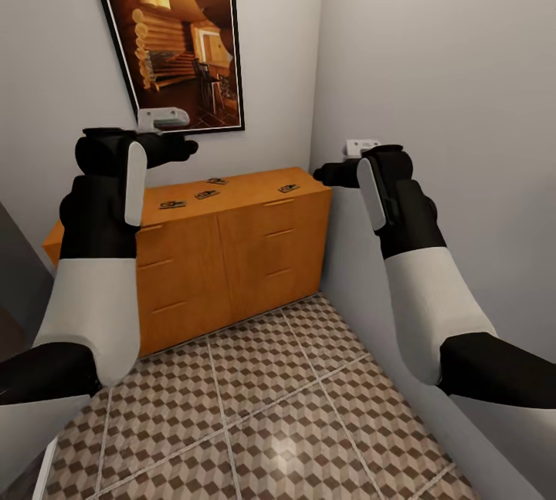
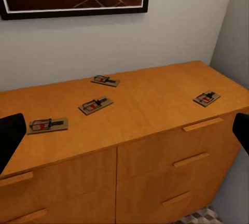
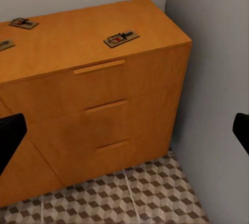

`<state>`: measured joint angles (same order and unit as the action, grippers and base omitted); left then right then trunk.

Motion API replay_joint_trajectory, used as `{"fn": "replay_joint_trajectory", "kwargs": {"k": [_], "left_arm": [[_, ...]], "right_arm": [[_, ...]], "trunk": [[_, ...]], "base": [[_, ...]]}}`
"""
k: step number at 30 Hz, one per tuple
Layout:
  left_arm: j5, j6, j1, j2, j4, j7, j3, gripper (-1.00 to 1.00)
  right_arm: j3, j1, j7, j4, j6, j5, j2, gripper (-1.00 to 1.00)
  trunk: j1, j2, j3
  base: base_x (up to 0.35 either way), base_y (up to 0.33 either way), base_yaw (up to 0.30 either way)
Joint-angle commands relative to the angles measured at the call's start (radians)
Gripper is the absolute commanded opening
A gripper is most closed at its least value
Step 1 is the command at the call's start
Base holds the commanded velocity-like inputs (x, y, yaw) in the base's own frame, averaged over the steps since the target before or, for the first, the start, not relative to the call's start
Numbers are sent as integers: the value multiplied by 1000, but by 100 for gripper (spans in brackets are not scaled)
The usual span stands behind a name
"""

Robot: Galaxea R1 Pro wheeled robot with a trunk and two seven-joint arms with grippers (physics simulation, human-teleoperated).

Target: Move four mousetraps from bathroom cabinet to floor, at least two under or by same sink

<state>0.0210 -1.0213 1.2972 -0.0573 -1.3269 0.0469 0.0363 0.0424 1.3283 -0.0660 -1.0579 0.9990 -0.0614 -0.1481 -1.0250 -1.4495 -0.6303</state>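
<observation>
Head view, foreground: bathroom floor, cube-patterned tiles, bare of traps.
Head view, arms: left gripper and right gripper raised, pointed at the cabinet, well short of it; nothing held; jaw gap not readable here.
Head view, cabinet top: four mousetraps, dark slips from here; three toward the left half, one near the right end by the corner wall.
Head view, wall: framed picture above the cabinet.
Left wrist view, fingers: dark fingertips at opposite edges of frame, spread wide, empty.
Left wrist view, traps: all four flat on the top; nearest one, then middle, rear, far right.
Right wrist view, fingers: fingertips likewise wide apart, nothing between.
Right wrist view, traps: right-end trap just above the top drawer handle.
Step in hand: approach, no trap lifted yet.
Next move, judged: closing in, lowering each gripper over its nearest trap, thin flat grasp from above.
</observation>
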Motion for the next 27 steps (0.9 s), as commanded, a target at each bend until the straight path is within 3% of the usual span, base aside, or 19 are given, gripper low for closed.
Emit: {"fn": "replay_joint_trajectory", "kwargs": {"k": [1,7,13,27], "left_arm": [[2,-4,-6,5,-10,1,-1,100],[1,-3,-19,15,-14,1,-4,100],[1,-4,-27,14,123,0,-5,100],[0,-1,-27,5,306,-2,-6,100]], "right_arm": [[1,1,-7,-1,4,-11,0,100],[1,-1,-6,-1,4,-18,-1,100],[1,-8,-6,-1,3,-21,-1,100],[0,-9,-11,30,4,-25,-2,100]], "trunk": [[0,-1,-1],[0,-1,-1],[0,-1,-1],[0,-1,-1]], "base": [[0,0,0],[0,0,0],[146,0,0],[307,0,0]]}}
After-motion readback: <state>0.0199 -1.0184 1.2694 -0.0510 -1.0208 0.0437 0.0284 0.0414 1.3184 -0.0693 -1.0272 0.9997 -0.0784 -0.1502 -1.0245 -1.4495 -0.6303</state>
